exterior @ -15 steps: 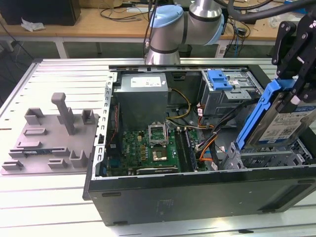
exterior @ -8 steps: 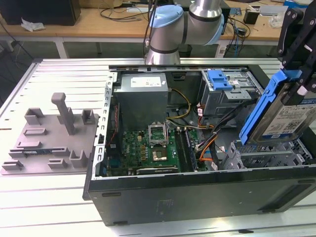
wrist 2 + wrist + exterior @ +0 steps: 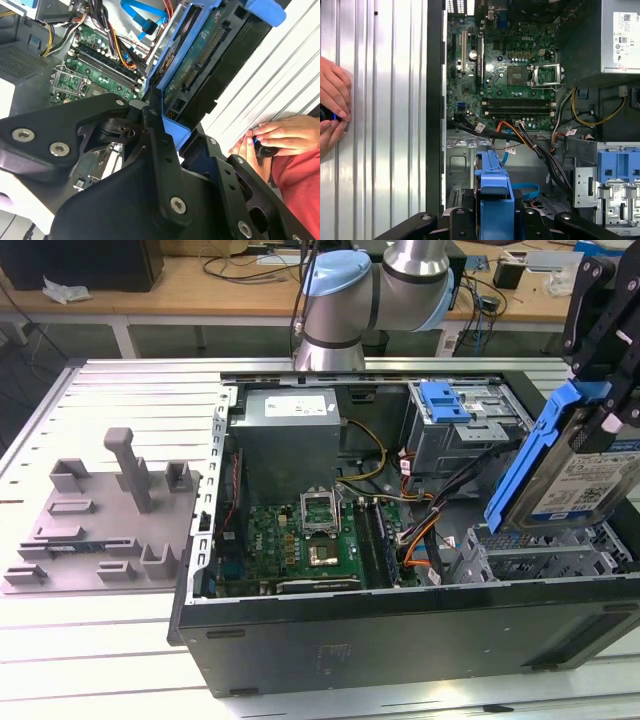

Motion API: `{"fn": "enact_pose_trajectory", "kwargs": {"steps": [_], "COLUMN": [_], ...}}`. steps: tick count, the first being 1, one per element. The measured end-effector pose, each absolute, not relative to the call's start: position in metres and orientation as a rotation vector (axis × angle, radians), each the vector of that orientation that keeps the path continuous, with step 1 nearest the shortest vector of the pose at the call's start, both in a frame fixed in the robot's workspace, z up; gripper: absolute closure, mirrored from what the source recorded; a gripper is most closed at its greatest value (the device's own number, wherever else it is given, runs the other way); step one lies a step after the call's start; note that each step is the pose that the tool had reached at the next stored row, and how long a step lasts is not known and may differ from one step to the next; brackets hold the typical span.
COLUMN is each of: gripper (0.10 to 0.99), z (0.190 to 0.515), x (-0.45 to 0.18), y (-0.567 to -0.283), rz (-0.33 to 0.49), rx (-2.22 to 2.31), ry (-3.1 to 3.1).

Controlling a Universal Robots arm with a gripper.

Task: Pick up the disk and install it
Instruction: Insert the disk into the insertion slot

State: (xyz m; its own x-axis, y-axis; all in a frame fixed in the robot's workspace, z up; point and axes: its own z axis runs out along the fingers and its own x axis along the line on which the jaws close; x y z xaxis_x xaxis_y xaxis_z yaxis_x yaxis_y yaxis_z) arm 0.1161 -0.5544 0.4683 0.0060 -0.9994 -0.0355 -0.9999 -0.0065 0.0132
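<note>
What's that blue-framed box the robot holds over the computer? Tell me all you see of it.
It is the disk: a flat silver metal box with a white-and-blue label, framed by a blue plastic bracket. Its other face carries a green circuit board. The gripper is shut on it, holding it tilted on edge above the open computer case.
</note>
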Motion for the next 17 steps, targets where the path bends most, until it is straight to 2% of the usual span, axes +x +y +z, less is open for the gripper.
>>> {"fn": "enact_pose_trajectory", "kwargs": {"steps": [17], "gripper": [0.722], "z": [0.4629], "x": [0.1159], "y": [-0.5491], "rz": [0.058], "rx": [-2.205], "ry": [2.237]}}
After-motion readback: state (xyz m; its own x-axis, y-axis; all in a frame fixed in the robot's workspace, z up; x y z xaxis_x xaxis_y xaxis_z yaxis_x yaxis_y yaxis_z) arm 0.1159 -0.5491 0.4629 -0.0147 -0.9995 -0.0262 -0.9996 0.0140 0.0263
